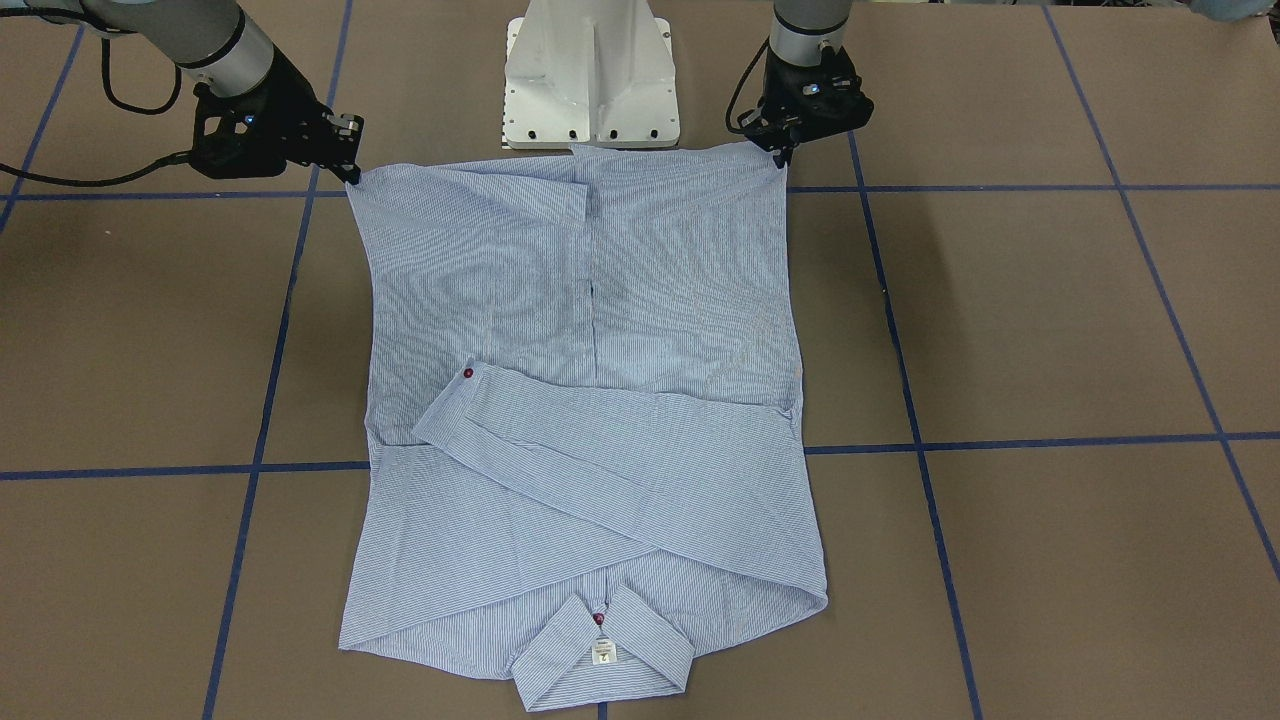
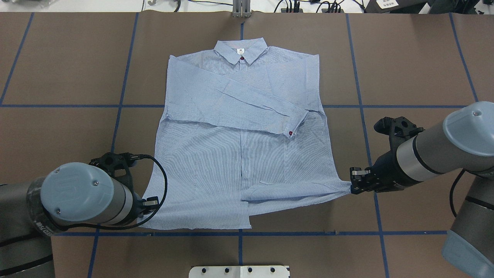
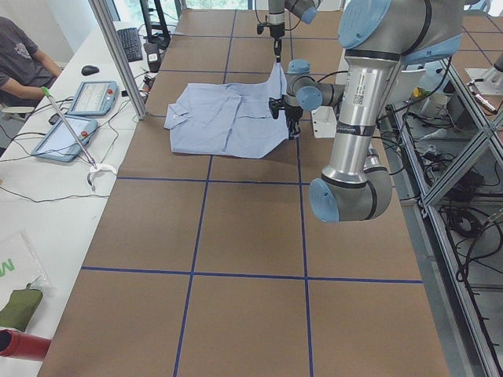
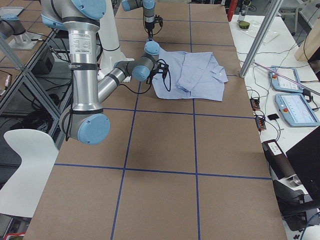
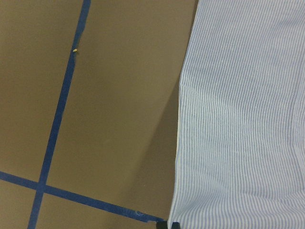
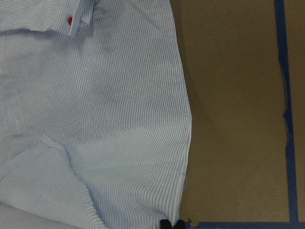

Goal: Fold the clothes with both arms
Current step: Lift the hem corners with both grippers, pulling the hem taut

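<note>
On the table (image 2: pixel 405 58), the shirt (image 2: pixel 239 162) lies spread, one sleeve (image 2: pixel 239 104) across its chest. The left gripper (image 1: pixel 779 153) and right gripper (image 2: pixel 352 186) each pinch a hem corner, jaws closed

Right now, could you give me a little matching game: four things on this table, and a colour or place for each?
Things:
1 collar
2 cuff button
3 left gripper
4 base

Matches:
a red
b white
c at a hem corner of the shirt
d end farthest from the robot

Pairs: 1-d; 2-a; 3-c; 4-b
</note>
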